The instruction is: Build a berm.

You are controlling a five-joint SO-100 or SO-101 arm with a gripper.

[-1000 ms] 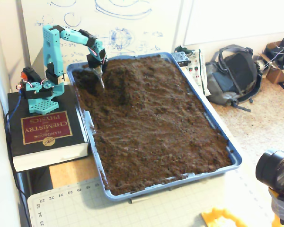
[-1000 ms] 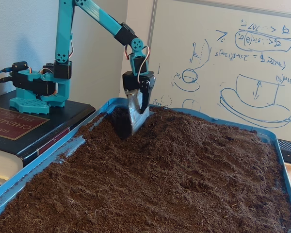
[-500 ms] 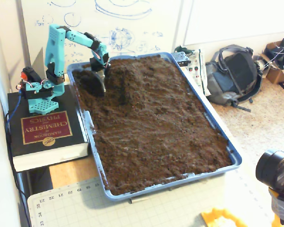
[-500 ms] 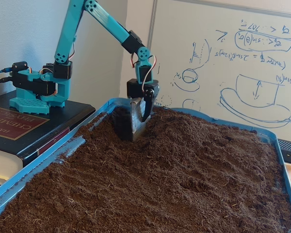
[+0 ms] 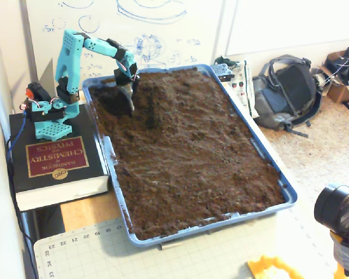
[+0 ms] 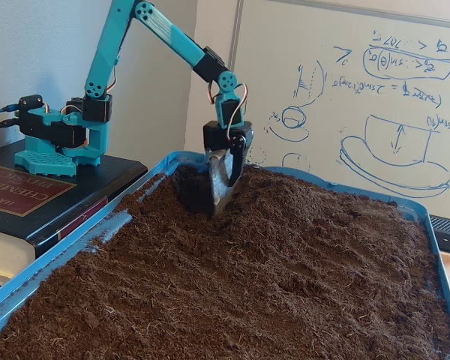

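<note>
The berm is a raised mound of dark brown soil at the far end of the blue tray, higher than the flat soil around it. It also shows in the low fixed view as the berm. My teal arm reaches from the left. The gripper carries a grey metal scoop blade, dug tip-down into the soil at the berm's left foot. A dark hollow lies just left of the blade. In the low view the gripper shows no gap between blade and black jaw, and the tip is buried.
The arm's base stands on a thick black book left of the tray. A whiteboard rises behind the tray. A backpack and electronics lie to the right. A cutting mat and a camera are in front.
The arm has stretched out and the scoop has slid right, toward the berm, sinking deeper into the soil and pushing it against the mound's left side.
</note>
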